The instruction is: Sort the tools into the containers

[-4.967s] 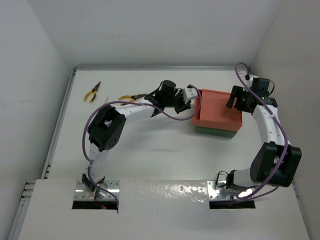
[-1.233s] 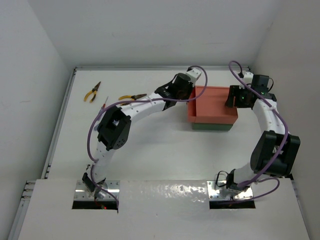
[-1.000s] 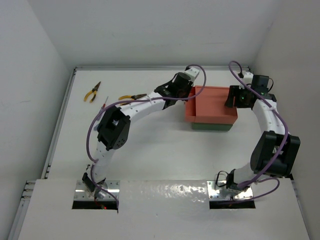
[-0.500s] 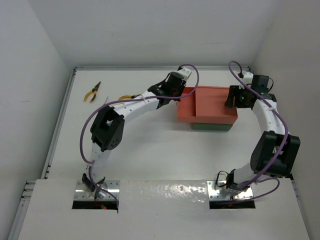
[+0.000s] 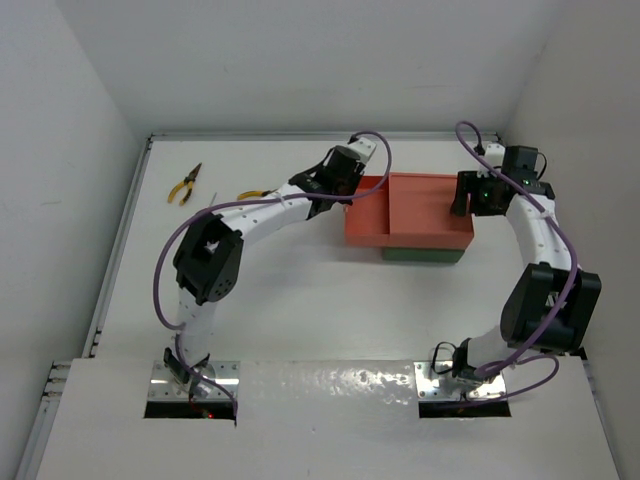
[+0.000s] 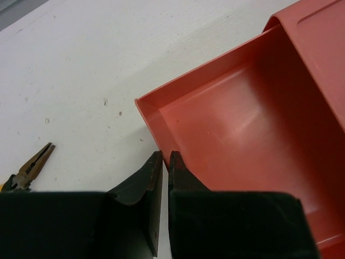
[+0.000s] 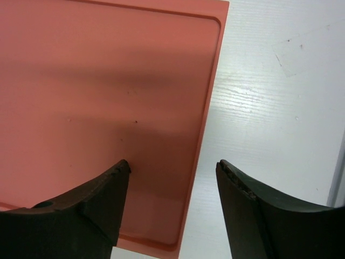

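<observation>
Salmon-red plastic rectangular tray (image 5: 410, 210) on white bench (image 5: 300, 290), stacked on dark green rectangular tray (image 5: 425, 255) and jutting past it to the left in the overhead view. Open hollow showing at the jutting end, flat salmon top over the rest.

Left gripper (image 6: 165, 159) at the salmon-red tray's far-left corner, black fingers clenched on the thin upright wall there.

Right gripper (image 7: 172, 164) above the salmon-red tray's right end, released, fingers spread wide: one over the flat salmon top, the other over bare bench just beside the tray's edge. Touching or hovering, cannot tell.

One small pliers with yellow-orange handles and dark jaws (image 5: 250, 195) on the bench near the salmon-red tray's left end, partly hidden behind the left arm, jaw tips pointing toward the tray. Second matching pliers (image 5: 184, 184) well to the left of the salmon-red tray, farther from it than the first.
</observation>
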